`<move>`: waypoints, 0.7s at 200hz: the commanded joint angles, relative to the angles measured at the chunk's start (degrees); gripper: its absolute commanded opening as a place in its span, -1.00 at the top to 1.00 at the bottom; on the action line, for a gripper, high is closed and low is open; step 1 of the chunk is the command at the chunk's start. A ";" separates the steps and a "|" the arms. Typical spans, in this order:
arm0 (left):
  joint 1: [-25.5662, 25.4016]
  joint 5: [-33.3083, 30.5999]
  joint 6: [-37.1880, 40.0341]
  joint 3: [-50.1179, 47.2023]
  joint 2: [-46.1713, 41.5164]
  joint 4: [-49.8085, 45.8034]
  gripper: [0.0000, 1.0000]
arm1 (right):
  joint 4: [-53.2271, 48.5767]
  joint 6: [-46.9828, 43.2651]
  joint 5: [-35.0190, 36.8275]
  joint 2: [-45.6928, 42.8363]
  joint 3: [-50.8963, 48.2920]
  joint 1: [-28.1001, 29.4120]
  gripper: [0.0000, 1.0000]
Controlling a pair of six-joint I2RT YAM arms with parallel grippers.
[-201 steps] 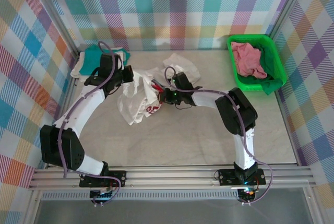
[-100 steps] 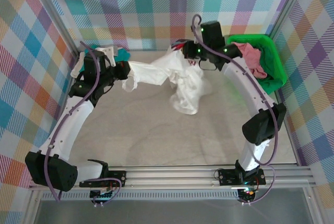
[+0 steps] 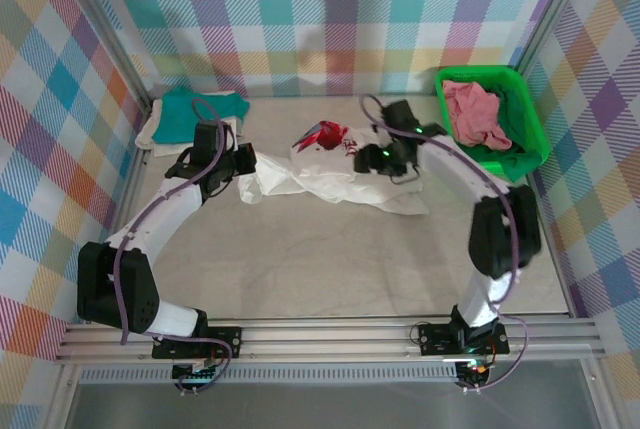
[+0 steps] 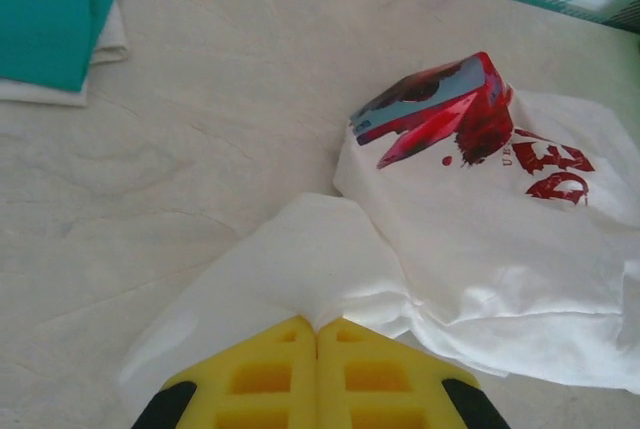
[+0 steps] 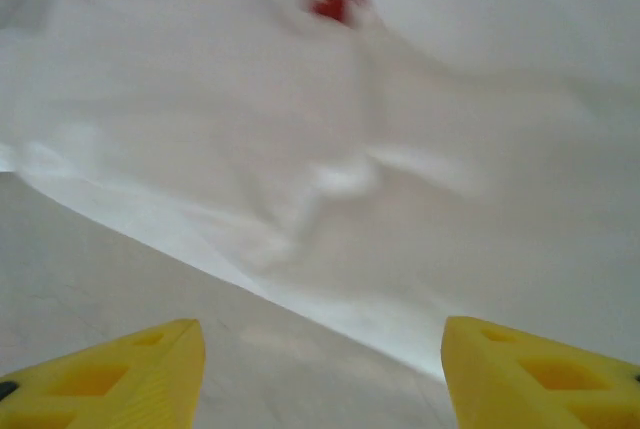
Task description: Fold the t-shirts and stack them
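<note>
Judged limp, light and quick to bunch, the white graphic t-shirt [image 3: 340, 167] lies crumpled mid-desk [image 3: 330, 249], left hand [image 4: 318, 337] pressed together pinching one edge fold, right hand [image 5: 318, 339] spread just above the cloth; corners or shoulder seams look the best holds.

The pale counter [image 3: 330, 249] carries a crumpled white t-shirt [image 3: 335, 177]. Far left of that shirt, a teal t-shirt [image 3: 200, 109] lies on a cream t-shirt [image 3: 149, 135]; to its right stands a green basket [image 3: 532, 141].

Red lettering on white t-shirt [image 4: 500, 249] — upside down, creased, unreadable.
</note>
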 commanded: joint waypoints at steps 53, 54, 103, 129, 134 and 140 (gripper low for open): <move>0.82 -4.13 0.56 -2.31 -0.81 0.45 1.00 | 3.79 13.40 0.31 -12.92 -23.95 -14.19 -0.34; 0.82 -4.13 0.53 -2.34 -0.79 0.46 1.00 | 4.11 13.43 0.06 -13.01 -24.34 -14.35 -0.34; 0.83 -4.15 -0.60 -3.97 -0.91 1.11 1.00 | 14.15 15.31 -7.03 -10.43 -28.48 -16.18 -0.32; 0.83 -4.40 -1.19 -5.22 -1.64 2.09 1.00 | 21.15 17.88 -9.43 -7.26 -28.61 -16.04 -0.23; 0.83 -4.52 -1.32 -5.39 -1.77 2.20 1.00 | 22.37 18.41 -10.15 -6.44 -28.51 -16.09 -0.20; 0.83 -4.73 -1.48 -5.54 -2.00 2.29 1.00 | 23.87 19.06 -10.77 -5.45 -28.47 -16.02 -0.15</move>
